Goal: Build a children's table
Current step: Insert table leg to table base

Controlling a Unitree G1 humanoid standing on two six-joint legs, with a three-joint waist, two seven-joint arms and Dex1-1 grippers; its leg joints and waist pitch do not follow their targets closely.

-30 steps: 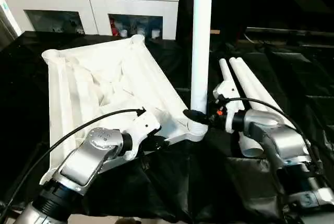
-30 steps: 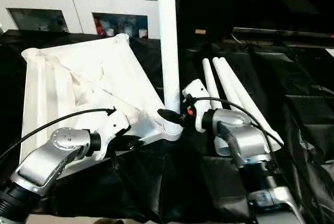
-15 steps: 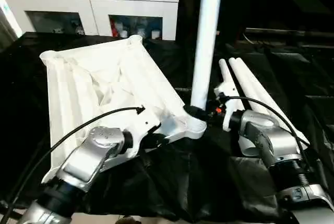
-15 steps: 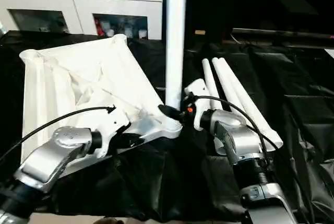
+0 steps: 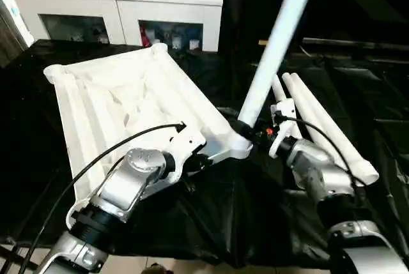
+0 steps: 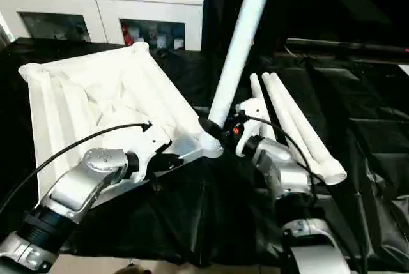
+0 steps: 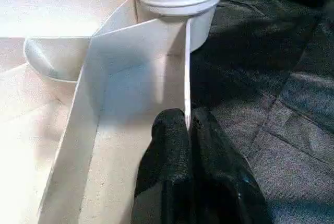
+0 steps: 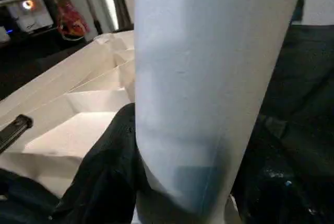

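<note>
White leg (image 5: 275,50) leans toward 1 o'clock, right gripper (image 5: 246,128) clamped on it; left gripper (image 7: 187,130) pinches tabletop (image 5: 108,95) rim, steadying the corner socket (image 5: 239,148).

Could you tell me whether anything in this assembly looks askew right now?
Yes. The leg held by the right end effector leans to the robot's right out of the corner socket instead of standing upright. The left end effector pinches the tabletop wall.

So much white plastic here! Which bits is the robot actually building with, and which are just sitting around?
In the job:
- white plastic ribbed tabletop, edge pinched by the left gripper
- long white tube leg, leaning in the corner socket, held by the right gripper
- spare white tube legs lying alongside

Just lying about:
- white glass-door cabinet
- black cloth
</note>
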